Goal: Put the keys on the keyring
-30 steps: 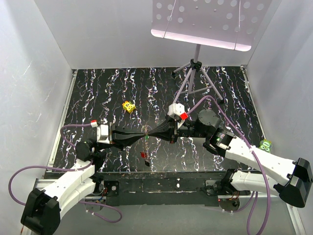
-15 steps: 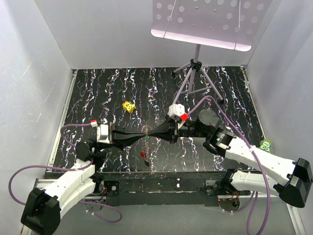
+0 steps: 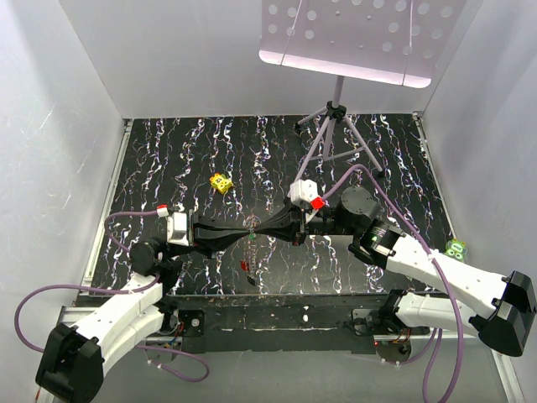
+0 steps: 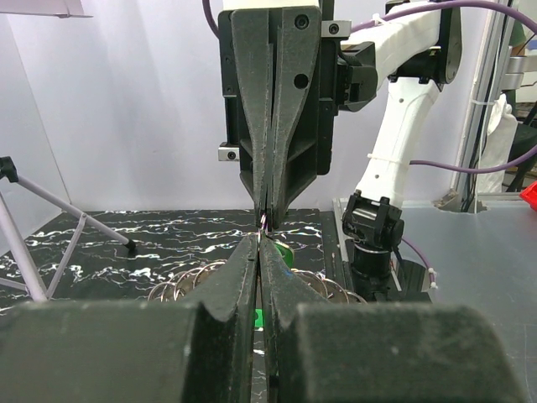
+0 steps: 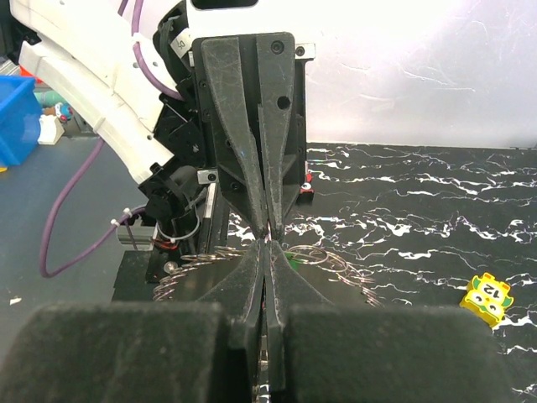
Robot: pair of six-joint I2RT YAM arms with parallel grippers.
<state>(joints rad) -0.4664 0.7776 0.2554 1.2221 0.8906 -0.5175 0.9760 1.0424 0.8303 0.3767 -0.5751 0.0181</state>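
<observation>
My left gripper [image 3: 246,227] and right gripper [image 3: 258,227] meet tip to tip above the middle of the dark marbled table [image 3: 168,168]. Both are shut on the thin wire keyring [image 4: 180,284], which shows blurred on either side of the left gripper [image 4: 262,242] and of the right gripper [image 5: 267,245]. The keyring [image 5: 336,256] spreads out sideways from the pinch. A green-headed key [image 3: 252,240] hangs just under the tips and shows in the left wrist view as a green key [image 4: 287,252]. A red-headed key [image 3: 246,266] hangs from the keyring above the table.
A yellow block [image 3: 221,182] with dark spots sits left of centre, and the same yellow block [image 5: 489,295] shows in the right wrist view. A grey tripod stand [image 3: 336,126] holding a perforated white panel stands at the back. A green block [image 3: 456,248] lies off the table's right edge.
</observation>
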